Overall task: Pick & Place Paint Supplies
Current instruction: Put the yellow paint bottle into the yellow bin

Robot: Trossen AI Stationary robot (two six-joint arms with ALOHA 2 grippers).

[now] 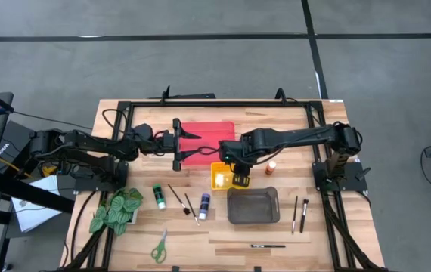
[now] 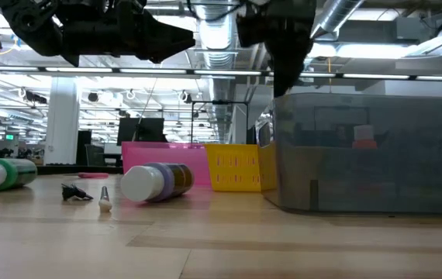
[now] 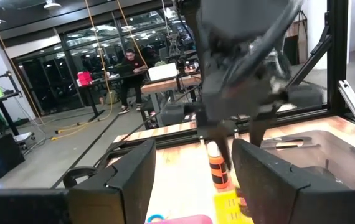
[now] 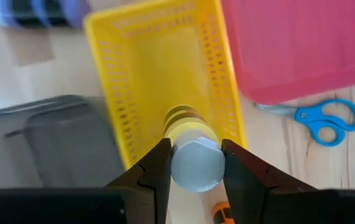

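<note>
Up over the yellow tray (image 4: 159, 81), my right jaws (image 4: 194, 163) were clamped on a yellow paint bottle (image 4: 193, 149). My left jaws (image 3: 193, 177) stood wide apart with nothing in them, above the red tray (image 1: 206, 136). Blue scissors (image 4: 324, 116) lay on the table (image 1: 336, 234) beside it.

Right gripper (image 4: 193, 163) sits directly above the basket (image 1: 221, 175), a paint bottle (image 4: 193, 149) between its fingers, over the basket's interior. Flat tray (image 1: 206, 134) lies just behind the basket; scissors (image 4: 327, 118) beside that tray's edge. Deep bin (image 1: 252, 205) is in front of the gripper. Another bottle (image 1: 271, 168) stands to its right. Left gripper (image 1: 179, 143) hovers over the flat tray, left of the right gripper.
</note>
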